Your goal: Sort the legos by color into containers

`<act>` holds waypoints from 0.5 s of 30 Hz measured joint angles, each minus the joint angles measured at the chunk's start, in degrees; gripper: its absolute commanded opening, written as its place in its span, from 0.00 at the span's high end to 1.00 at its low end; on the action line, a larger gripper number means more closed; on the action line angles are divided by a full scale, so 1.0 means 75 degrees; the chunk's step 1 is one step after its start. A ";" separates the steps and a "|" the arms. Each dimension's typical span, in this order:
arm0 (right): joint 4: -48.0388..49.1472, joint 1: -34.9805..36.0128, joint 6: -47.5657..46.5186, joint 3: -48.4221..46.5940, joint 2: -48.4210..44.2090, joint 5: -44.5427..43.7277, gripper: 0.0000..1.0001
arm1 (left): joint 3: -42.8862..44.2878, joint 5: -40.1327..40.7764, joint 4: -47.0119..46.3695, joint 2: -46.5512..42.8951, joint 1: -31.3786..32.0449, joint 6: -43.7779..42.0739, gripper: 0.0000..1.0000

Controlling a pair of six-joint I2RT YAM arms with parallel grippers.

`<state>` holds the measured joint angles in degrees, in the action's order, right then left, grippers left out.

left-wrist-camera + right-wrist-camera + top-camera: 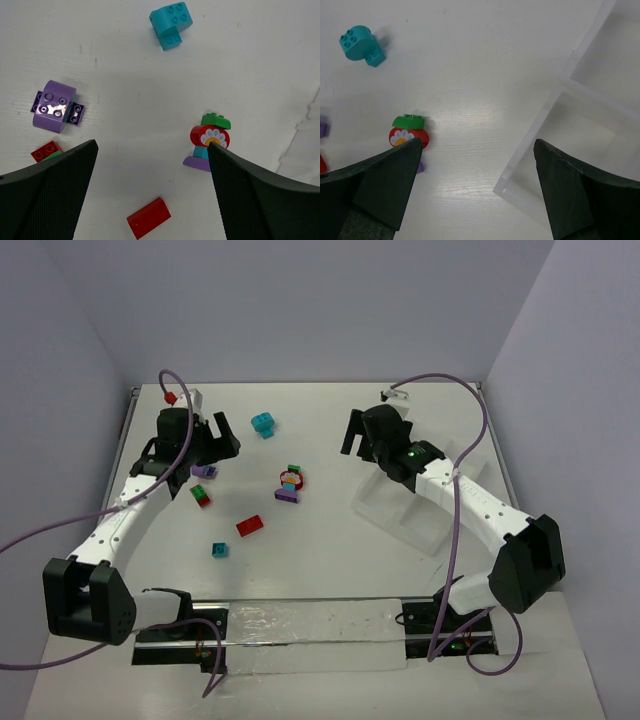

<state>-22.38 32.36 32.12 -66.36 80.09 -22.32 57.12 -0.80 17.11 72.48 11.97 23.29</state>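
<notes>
Both tools stand wide and hold nothing. The left tool (150, 149) hangs over the left half of the table (330, 430), and the right tool (477, 145) hangs over the middle, just beside a corner of the tray (385, 508). The tray lies askew toward the right edge, and no brick shows in the compartments in view. The legos (250, 526) lie loose across the left half and the middle: a teal brick (171, 25) toward the far edge, a purple brick (54, 106) and a red brick (148, 217) nearer the left tool, and a stack (210, 142) between the two tools. The stack is the likeliest trouble, since it joins green, red, teal and purple. Lifted whole, it would put mixed colours in one compartment. Both tools face it, so they could meet there. The bricks are small against the fingers, so an off-centre pinch may flick one away. The right arm lies over the tray, so a low sweep could shove it.
</notes>
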 measured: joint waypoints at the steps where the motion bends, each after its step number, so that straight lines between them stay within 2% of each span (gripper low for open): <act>1: 0.0002 0.0007 0.0000 -0.0004 0.0000 -0.0001 0.00 | 0.0012 0.0003 0.0017 0.0039 0.0000 0.0000 0.01; 7: 0.0314 0.0041 -0.0066 0.0254 -0.0124 0.0215 0.00 | 0.0222 0.0110 0.0157 0.0295 0.0076 0.0000 0.01; 15: 0.0449 0.0078 -0.0233 0.0296 -0.0239 0.0600 0.00 | 0.1510 0.0624 0.0234 0.1448 0.0240 -0.0418 0.01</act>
<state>-19.01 32.94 30.37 -64.14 78.31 -17.82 68.45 3.87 18.86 83.34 13.77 20.16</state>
